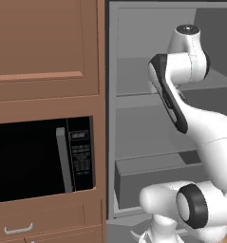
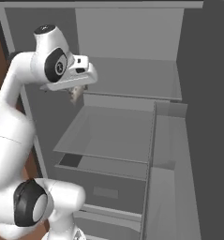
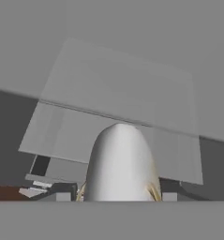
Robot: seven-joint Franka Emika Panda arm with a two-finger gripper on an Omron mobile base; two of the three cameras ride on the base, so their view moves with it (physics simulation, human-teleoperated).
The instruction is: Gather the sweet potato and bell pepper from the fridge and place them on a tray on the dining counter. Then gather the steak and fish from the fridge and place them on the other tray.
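Hand view, nearest first: the gripper [image 3: 115,196] has its two dark tips pressed against the sides of a pale, grey-white thing with a rounded end and thin tan edges, which looks to be the fish [image 3: 120,161]. The fish fills the gap between the tips and sticks out away from the hand. Past it lies a flat grey shelf [image 3: 85,133], with a second shelf surface farther on and the plain grey back wall beyond that.

In the right base view the white arm [image 2: 12,117] rises from the near left and bends over, so the hand sits in the open fridge [image 2: 132,42] at its left side, above the middle shelf and in front of the upper one. A small pale shape hangs under the hand there, clear of the shelf below. Lower down is a grey drawer [image 2: 104,190]. The fridge door [image 2: 172,159] stands open on the right.

In the left base view a microwave [image 1: 39,161] sits in the brown cabinet [image 1: 39,47], left of the fridge.
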